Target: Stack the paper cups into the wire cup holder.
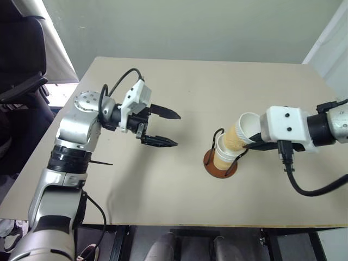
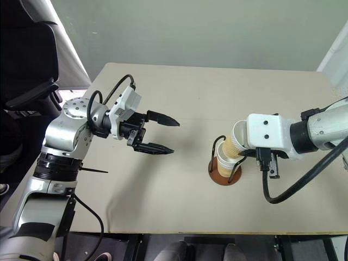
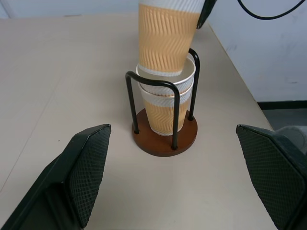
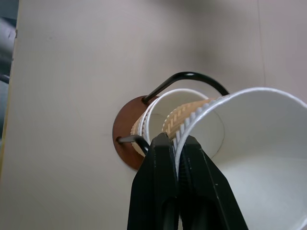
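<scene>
- Two paper cups [image 3: 165,103] are already being held nested in the wire cup holder [image 3: 164,139].
- A third cup [image 1: 239,132], tilted, is being pinched at its wall by the right gripper [image 4: 176,143], its base entering the stack just beyond the fingertips.
- The left gripper [image 1: 163,128] is being kept wide and empty, well apart.

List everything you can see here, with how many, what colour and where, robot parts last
paper cups: three, tan-yellow with white rims; two nested in the holder, the third tilted, its bottom entering the top one.
wire cup holder: one, reddish-brown disc base with black wire loops, on the table's right side.
table: one, beige.
chair: one, black, beyond the table's left edge.
left gripper: black fingers, open, above the table, left of the holder.
right gripper: black fingers, shut on the tilted cup's rim.
</scene>
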Available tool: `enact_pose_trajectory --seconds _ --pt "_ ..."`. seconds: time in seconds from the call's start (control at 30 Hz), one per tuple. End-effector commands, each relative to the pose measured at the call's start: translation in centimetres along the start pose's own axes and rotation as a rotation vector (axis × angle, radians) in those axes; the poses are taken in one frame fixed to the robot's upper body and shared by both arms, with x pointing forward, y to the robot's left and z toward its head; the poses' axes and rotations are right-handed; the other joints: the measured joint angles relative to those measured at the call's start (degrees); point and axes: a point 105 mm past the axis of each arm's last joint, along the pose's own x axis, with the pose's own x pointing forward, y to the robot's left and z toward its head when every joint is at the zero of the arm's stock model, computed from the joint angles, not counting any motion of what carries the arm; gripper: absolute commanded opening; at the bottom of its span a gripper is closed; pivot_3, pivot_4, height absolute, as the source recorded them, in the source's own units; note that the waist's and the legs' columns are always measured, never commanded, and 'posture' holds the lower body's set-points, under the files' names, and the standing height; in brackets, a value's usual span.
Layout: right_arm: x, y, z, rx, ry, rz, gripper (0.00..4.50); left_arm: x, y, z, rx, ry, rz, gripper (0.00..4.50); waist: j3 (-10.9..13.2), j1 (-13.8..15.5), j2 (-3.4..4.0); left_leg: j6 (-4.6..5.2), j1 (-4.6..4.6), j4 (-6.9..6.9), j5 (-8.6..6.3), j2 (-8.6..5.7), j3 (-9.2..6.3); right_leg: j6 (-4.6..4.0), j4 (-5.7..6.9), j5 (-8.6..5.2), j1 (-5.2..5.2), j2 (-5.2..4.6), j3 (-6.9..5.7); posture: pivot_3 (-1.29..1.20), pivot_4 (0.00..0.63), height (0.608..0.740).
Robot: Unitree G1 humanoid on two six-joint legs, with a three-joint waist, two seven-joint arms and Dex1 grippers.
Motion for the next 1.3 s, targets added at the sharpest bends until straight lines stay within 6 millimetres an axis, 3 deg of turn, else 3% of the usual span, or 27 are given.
enact_pose_trajectory --seconds 0.03,0.23,0.27,0.33,0.5,0.67,0.8,0.97,1.13,1.17,1.3 --pt "-0.1 -0.1 0.0 -0.036 0.013 -0.007 0.05 -0.1 0.0 1.2 0.053 -0.005 0.003 4.50 0.0 0.0 0.00 0.00 0.00 0.00 0.00 0.00 0.00 0.00 0.00 0.00 0.00 0.00 0.00 0.00 0.150 0.740" --pt "0.1 0.1 0.2 -0.061 0.006 0.008 0.05 -0.1 0.0 1.1 0.052 -0.003 0.007 4.50 0.0 0.0 0.00 0.00 0.00 0.00 0.00 0.00 0.00 0.00 0.00 0.00 0.00 0.00 0.00 0.00 0.150 0.740" --pt "0.2 0.1 0.3 -0.064 0.004 0.007 0.22 -0.1 0.0 1.1 0.052 -0.003 0.008 4.50 0.0 0.0 0.00 0.00 0.00 0.00 0.00 0.00 0.01 0.00 0.00 0.00 0.00 0.00 0.00 0.00 0.150 0.740" --pt "0.2 0.1 0.4 -0.068 -0.003 0.009 0.64 -0.1 0.0 1.0 0.052 -0.002 0.009 4.50 0.0 0.0 0.00 0.00 0.00 0.01 0.00 0.00 0.00 0.00 0.00 0.00 0.00 0.00 0.00 0.00 0.150 0.740" --pt "0.4 -0.3 1.2 -0.065 -0.047 -0.007 2.35 0.0 -0.1 1.0 0.058 0.000 0.005 4.50 0.0 -0.1 0.00 0.00 0.00 0.00 0.00 0.00 0.01 0.00 0.00 0.00 0.00 0.00 0.00 0.00 0.150 0.740" --pt "0.2 -3.1 2.7 0.019 -0.174 -0.150 4.04 0.0 0.0 0.9 0.055 -0.007 0.018 4.50 0.0 -0.4 0.00 0.04 0.03 0.02 0.04 0.00 0.02 0.00 0.03 0.00 0.00 0.01 0.00 0.00 0.150 0.740" --pt "-0.5 -4.8 2.3 0.145 -0.234 -0.262 4.04 -0.6 0.5 0.7 0.036 -0.016 0.078 4.50 0.0 -0.3 0.00 0.07 0.02 0.03 0.06 0.00 0.01 0.00 0.02 0.00 0.00 0.00 -0.01 0.00 0.150 0.740" --pt "-1.2 -6.9 -1.3 0.349 -0.254 -0.459 4.04 -1.4 1.6 -0.1 -0.002 -0.027 0.202 4.50 0.0 -0.2 -0.02 0.07 0.02 0.02 0.06 0.00 -0.01 0.00 -0.03 0.00 0.03 0.01 -0.02 0.00 0.150 0.740" --pt "-2.8 -9.6 -8.0 0.623 -0.242 -0.815 4.04 -3.5 4.5 -1.7 -0.066 -0.047 0.497 4.50 0.0 -0.2 -0.02 0.04 0.06 0.02 0.11 0.00 0.01 -0.03 0.04 0.03 0.02 0.00 0.00 0.00 0.150 0.740" --pt "-3.0 -9.8 -8.9 0.654 -0.239 -0.851 4.04 -3.8 4.9 -1.9 -0.075 -0.051 0.536 4.50 0.0 -0.2 -0.02 0.04 0.06 0.03 0.11 0.00 0.02 -0.04 0.06 0.04 0.00 0.00 0.00 0.00 0.150 0.740" --pt "-4.1 -10.0 -15.5 0.915 -0.181 -1.120 4.04 -6.0 6.5 -3.7 -0.127 -0.075 0.793 4.50 0.0 -0.3 -0.02 0.03 0.08 -0.01 0.16 0.00 0.02 -0.06 0.07 0.06 -0.02 0.00 -0.01 0.00 0.150 0.740"
